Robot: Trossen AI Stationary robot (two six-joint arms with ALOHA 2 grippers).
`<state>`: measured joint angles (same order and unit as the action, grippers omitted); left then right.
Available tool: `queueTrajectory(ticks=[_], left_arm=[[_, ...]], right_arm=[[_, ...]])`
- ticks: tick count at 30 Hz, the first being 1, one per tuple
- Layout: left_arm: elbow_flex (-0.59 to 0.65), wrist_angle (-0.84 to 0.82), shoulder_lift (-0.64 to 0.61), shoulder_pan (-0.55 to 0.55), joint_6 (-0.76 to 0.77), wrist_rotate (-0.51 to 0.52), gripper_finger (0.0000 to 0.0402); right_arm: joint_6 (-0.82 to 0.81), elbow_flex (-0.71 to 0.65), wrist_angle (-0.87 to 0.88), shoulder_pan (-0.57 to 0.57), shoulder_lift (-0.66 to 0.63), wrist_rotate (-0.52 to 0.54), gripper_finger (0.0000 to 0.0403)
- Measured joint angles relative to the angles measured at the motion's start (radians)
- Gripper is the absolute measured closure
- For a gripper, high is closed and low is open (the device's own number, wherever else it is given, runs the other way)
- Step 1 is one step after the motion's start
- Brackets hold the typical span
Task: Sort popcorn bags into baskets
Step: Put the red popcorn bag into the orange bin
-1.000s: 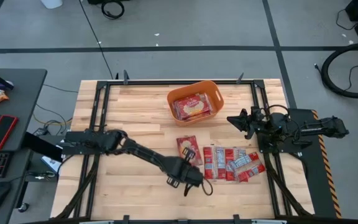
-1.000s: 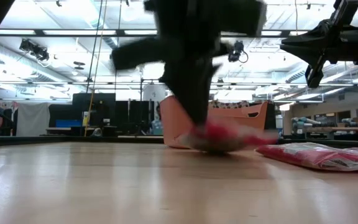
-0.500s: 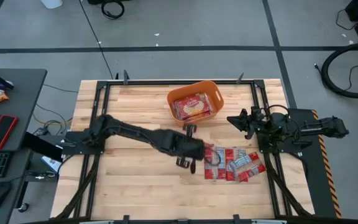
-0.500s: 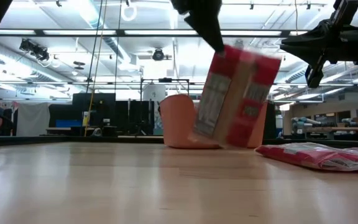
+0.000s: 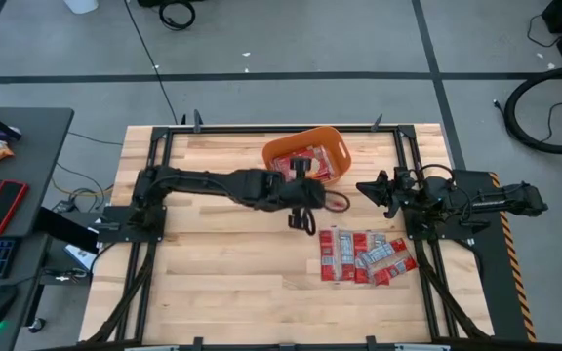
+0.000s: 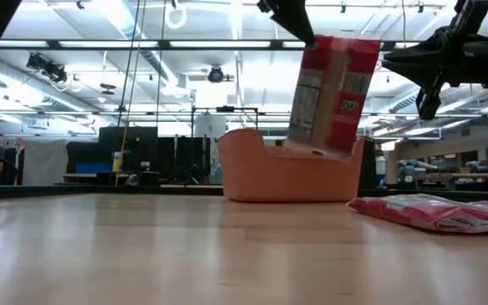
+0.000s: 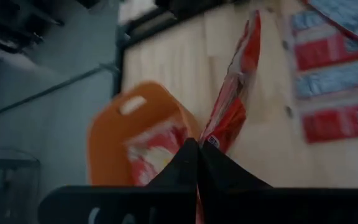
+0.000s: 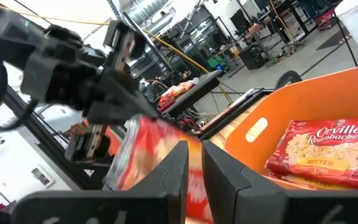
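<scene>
On the wooden table (image 5: 213,244), a popcorn bag (image 6: 333,93) is held pinched by its top edge in the left gripper (image 5: 305,195), hanging tilted at the near rim of the orange basket (image 5: 335,146); if released early, it could be snagged on the rim and dropped outside; the right gripper (image 5: 371,187) is parked aside, narrowly parted, empty.

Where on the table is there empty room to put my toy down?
Bare wood lies left of the orange basket and along the near edge, left of the popcorn bags. It is crowded around the basket and the bags on the right.
</scene>
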<state>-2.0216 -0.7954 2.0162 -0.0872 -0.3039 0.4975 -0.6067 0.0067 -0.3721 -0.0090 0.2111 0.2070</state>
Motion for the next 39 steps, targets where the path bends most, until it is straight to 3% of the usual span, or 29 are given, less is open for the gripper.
queueTrajectory(ticks=[11, 20, 24, 30, 35, 39], left_arm=[[0.000, 0.196, -0.002, 0.152, -0.221, -0.012, 0.0401], [-0.002, 0.281, 0.066, 0.315, -0.306, -0.258, 0.0401], [0.000, 0.202, 0.101, 0.339, -0.411, -0.369, 0.0401], [0.000, 0.023, 0.103, 0.309, -0.523, -0.394, 0.0401], [0.000, -0.199, 0.105, 0.309, -0.535, -0.320, 0.0397], [0.000, -0.276, 0.131, 0.336, -0.405, -0.220, 0.0392]], right_arm=[[0.000, 0.000, 0.001, 0.000, 0.000, 0.000, 0.0351], [0.000, 0.000, 0.002, 0.000, 0.000, 0.000, 0.0351], [0.000, 0.000, 0.001, 0.000, 0.000, -0.001, 0.0351], [0.000, 0.000, 0.000, 0.000, 0.000, -0.001, 0.0351], [0.000, 0.000, 0.000, 0.000, 0.000, -0.001, 0.0351], [0.000, 0.000, 0.000, 0.000, 0.000, -0.001, 0.0351]])
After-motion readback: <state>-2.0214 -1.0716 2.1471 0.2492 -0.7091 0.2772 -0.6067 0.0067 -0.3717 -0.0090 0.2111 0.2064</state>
